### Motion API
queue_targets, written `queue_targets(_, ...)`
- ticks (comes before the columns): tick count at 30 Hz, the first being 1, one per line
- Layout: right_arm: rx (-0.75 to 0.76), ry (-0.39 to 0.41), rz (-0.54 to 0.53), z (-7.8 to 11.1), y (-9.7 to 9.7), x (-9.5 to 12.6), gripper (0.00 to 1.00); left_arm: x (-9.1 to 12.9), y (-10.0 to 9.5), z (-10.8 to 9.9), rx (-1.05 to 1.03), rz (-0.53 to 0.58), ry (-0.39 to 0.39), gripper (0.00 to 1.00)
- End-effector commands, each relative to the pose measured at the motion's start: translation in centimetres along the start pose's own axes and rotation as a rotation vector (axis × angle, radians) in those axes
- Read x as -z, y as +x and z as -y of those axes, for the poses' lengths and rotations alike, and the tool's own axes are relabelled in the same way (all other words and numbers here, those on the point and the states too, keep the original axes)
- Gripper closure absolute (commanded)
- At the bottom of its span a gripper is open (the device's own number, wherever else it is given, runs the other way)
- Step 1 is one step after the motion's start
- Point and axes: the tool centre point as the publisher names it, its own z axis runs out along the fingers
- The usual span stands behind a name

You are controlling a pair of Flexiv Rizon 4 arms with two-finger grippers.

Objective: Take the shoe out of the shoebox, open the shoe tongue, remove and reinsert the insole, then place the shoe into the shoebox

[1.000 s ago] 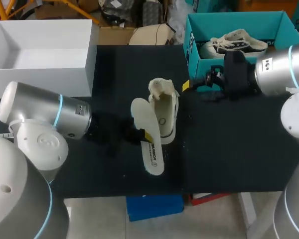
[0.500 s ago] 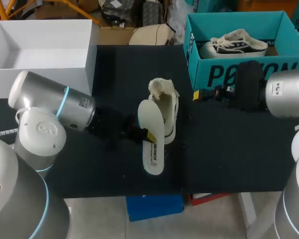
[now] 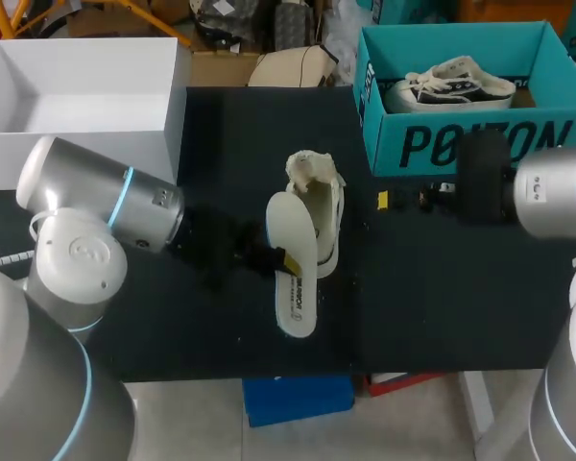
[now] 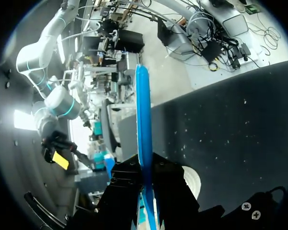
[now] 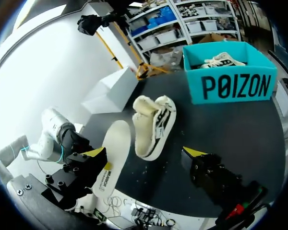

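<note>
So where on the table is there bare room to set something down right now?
Bare mat lies right of the shoe, in front of the teal shoebox and right gripper, and at the back between the white box and the shoebox. The middle is crowded: shoe, insole and left gripper.

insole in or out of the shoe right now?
Out. The insole is beside the shoe, not inside it, its whole length exposed, with the left gripper shut on its edge.
</note>
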Motion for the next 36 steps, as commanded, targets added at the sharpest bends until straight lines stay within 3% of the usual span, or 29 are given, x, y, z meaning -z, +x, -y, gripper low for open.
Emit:
queue_targets(1,-0.014,-0.014,0.051,1.5,-0.7,1.2,0.0,-0.1,-0.1,0.0,0.0,-0.006,0.001,1.0)
queue_targets(9,-0.008,-0.049,0.046,3.5,-2.1,2.9,0.0,-0.1,-0.1,0.0,0.0,-0.006,0.001,1.0)
queue_targets(17,0.016,-0.039,0.022,4.1,-2.2,3.3,0.0,0.0,-0.1,-0.1,0.02,0.0,0.008,1.0)
queue_targets(21,0.016,-0.039,0.022,4.1,-2.2,3.3,0.0,0.3,0.1,-0.9,0.143,0.112,0.11,1.0)
queue_targets(25,0.016,-0.039,0.022,4.1,-2.2,3.3,0.0,0.3,-0.5,-1.5,0.163,0.14,0.201,1.0)
queue_targets(27,0.016,-0.039,0.022,4.1,-2.2,3.3,0.0,0.3,-0.8,-1.7,0.159,0.127,0.233,1.0)
queue_targets(31,0.016,-0.039,0.022,4.1,-2.2,3.3,0.0,0.2,-1.4,-2.2,0.129,-0.015,0.268,1.0)
queue_targets(36,0.016,-0.039,0.022,4.1,-2.2,3.3,0.0,0.2,-1.4,-2.2,0.129,-0.015,0.268,1.0)
